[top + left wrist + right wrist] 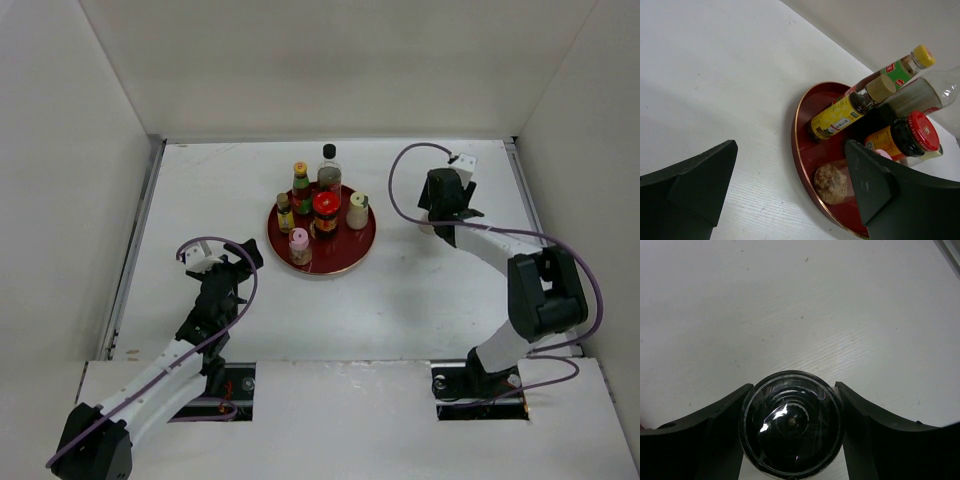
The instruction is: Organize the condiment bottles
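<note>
Right hand [792, 390] clasps a dark round bottle [791, 427].

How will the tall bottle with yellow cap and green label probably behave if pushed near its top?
The tall bottle is narrow for its height, so a push near the cap would probably tip it, not slide it. Other bottles stand close on the red tray, so it may knock one. Its round body would likely roll if it falls.

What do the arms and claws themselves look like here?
Left arm and right arm: white links, bulky black joints, a looping purple cable each. Left claw and right claw: plain black wedge-shaped fingers, no markings visible.
</note>
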Controlling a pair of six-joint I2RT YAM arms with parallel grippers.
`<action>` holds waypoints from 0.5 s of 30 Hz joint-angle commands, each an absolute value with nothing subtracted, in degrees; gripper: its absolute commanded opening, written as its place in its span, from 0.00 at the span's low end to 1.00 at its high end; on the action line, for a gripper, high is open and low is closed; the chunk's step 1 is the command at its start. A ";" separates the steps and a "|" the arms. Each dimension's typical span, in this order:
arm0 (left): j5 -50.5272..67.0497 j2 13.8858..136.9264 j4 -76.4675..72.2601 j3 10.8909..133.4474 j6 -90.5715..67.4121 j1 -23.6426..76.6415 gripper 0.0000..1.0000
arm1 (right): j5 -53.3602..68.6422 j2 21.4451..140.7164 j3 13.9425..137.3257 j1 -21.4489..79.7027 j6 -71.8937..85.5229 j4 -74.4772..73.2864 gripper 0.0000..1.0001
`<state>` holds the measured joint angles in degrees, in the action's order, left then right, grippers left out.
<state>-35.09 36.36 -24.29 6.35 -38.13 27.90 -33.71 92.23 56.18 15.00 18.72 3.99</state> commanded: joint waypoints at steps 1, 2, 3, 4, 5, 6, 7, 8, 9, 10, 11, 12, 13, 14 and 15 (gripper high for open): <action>-34.98 35.42 -27.42 6.06 -38.67 28.26 0.90 | -36.02 86.59 55.38 16.47 18.02 9.66 0.53; -35.07 35.85 -27.42 6.06 -38.67 27.99 0.90 | -37.08 84.57 54.50 17.52 17.58 10.10 0.51; -34.72 36.29 -27.42 6.15 -38.67 27.82 0.90 | -37.52 82.64 53.45 18.66 17.49 10.28 0.50; -34.37 36.39 -27.42 6.33 -38.67 27.82 0.90 | -37.53 80.79 52.39 20.15 17.49 10.02 0.50; -34.37 36.30 -27.16 6.50 -38.67 27.82 0.90 | -37.44 79.12 51.43 21.91 17.40 9.76 0.50; -34.37 35.78 -27.16 6.50 -38.67 28.08 0.90 | -37.18 77.71 50.46 23.93 17.32 9.32 0.50; -34.71 35.34 -27.33 6.24 -38.67 28.17 0.90 | -36.83 76.48 49.75 26.04 17.31 8.19 0.50; -34.89 35.16 -27.42 6.07 -38.67 28.17 0.90 | -36.65 75.42 49.31 28.41 17.66 6.87 0.50; -34.98 35.42 -27.42 6.06 -38.67 27.99 0.90 | -36.39 74.45 48.87 30.95 18.10 5.99 0.50; -34.81 35.77 -27.42 6.06 -38.67 27.73 0.90 | -36.13 73.83 48.61 33.59 18.54 5.63 0.50; -34.46 36.03 -27.33 6.24 -38.67 27.55 0.90 | -35.95 73.57 48.52 35.53 18.89 5.63 0.50; -34.37 36.12 -27.16 6.41 -38.67 27.55 0.90 | -35.69 73.56 48.78 38.16 19.42 5.80 0.50; -34.54 35.86 -27.16 6.42 -38.67 27.81 0.90 | -35.68 74.09 49.48 40.54 19.86 6.41 0.50; -34.98 35.60 -27.33 6.24 -38.67 27.99 0.90 | -35.60 74.87 50.61 42.82 19.86 6.94 0.50; -35.15 35.51 -27.42 6.07 -38.67 27.99 0.90 | -35.60 75.93 51.93 44.59 19.95 7.29 0.50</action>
